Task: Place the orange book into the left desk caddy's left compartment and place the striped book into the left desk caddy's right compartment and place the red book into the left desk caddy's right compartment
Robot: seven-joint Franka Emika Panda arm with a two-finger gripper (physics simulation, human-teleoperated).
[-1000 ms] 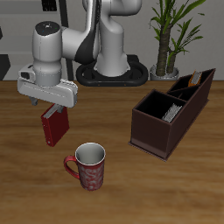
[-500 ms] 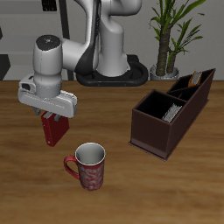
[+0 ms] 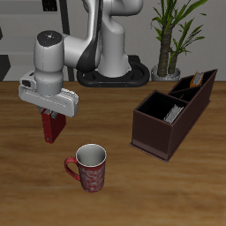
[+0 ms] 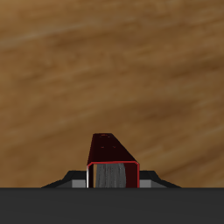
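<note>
My gripper (image 3: 53, 114) is shut on the dark red book (image 3: 54, 127), which hangs upright from the fingers over the wooden table, well away from the left desk caddy (image 3: 157, 131). The wrist view shows the red book (image 4: 112, 161) edge-on between the jaws, with bare table beyond it. The dark brown caddy stands at the far side of the table from the gripper. A sliver of the orange book (image 3: 197, 79) shows in its tall slanted-wall left compartment. The grey striped book (image 3: 174, 113) leans in the wide, low right compartment.
A red patterned mug (image 3: 90, 168) stands on the table just in front of the held book, nearer the table's front edge. A potted plant (image 3: 168, 40) stands behind the caddy. The robot's base (image 3: 113, 69) is at the back.
The gripper and book have shifted slightly.
</note>
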